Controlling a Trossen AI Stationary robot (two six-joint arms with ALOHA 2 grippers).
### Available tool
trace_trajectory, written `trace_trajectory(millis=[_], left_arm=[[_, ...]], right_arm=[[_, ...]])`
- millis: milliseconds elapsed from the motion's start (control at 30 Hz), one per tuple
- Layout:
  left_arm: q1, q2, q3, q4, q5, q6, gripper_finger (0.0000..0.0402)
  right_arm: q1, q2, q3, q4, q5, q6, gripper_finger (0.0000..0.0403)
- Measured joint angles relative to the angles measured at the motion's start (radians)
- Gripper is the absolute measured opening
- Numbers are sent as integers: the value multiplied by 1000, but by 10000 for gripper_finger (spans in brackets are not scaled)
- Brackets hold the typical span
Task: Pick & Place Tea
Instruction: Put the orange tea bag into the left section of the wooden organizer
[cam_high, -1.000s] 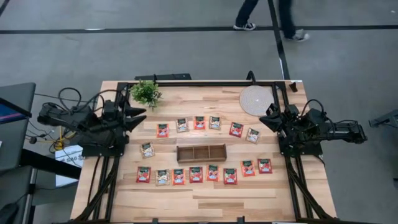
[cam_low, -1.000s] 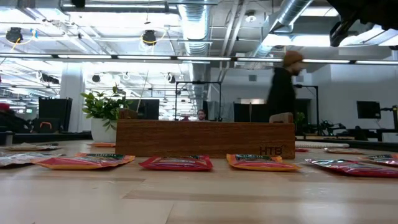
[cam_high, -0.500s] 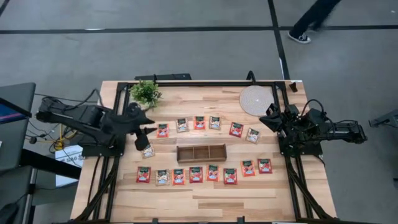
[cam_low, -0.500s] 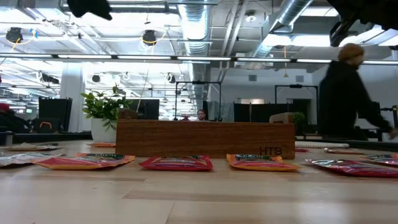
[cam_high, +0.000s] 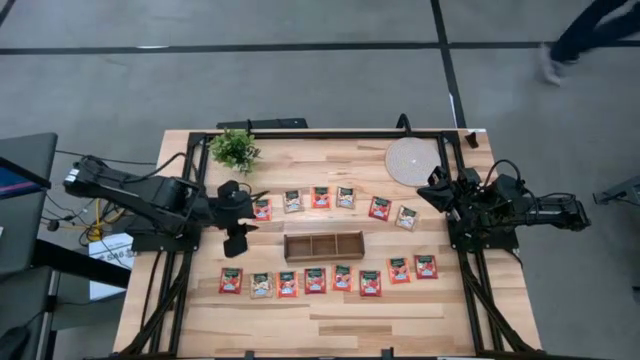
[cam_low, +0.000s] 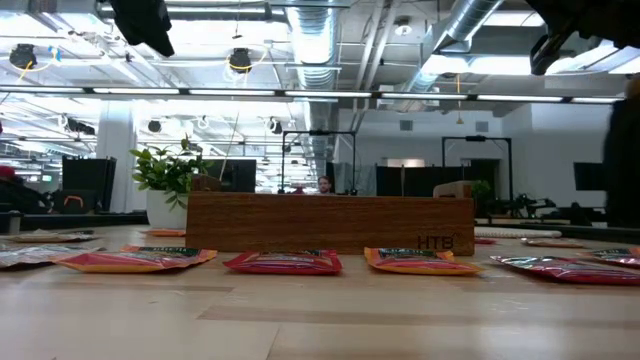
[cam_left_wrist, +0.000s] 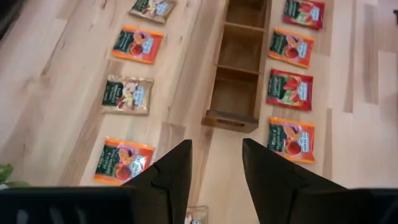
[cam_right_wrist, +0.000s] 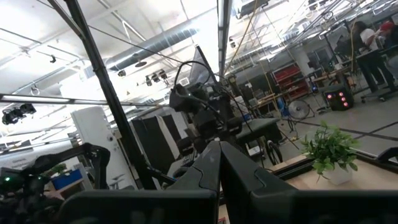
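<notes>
Hovering parted and empty, the left claw (cam_left_wrist: 214, 180) overlooks a beige sachet (cam_left_wrist: 127, 95) beside the tray (cam_left_wrist: 239, 62). The high view shows the right claw (cam_high: 437, 190), pinched shut at the worktop (cam_high: 330, 320) edge.

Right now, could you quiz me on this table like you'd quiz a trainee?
1. True or false: the wooden tray already holds tea sachets.
2. Which gripper hangs out over the table, near the tray's end? A. left B. right C. both
3. Fill in: the right gripper, parked at the table's edge, has its fingers ___.

Key: 1. False, all three compartments are empty. 2. A, the left gripper, fingers apart and holding nothing. 3. shut.
</notes>
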Motion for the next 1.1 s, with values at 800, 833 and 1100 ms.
trace_trajectory(millis=[800,833,1100], left_arm=[[1,117,0,-8,-60,17,149],[1,118,0,-11,-63,31,153],[1,117,0,-6,-140,25,177]], right_arm=[[0,0,0,0,0,0,0],[0,0,0,0,0,0,0],[0,0,0,0,0,1,0]])
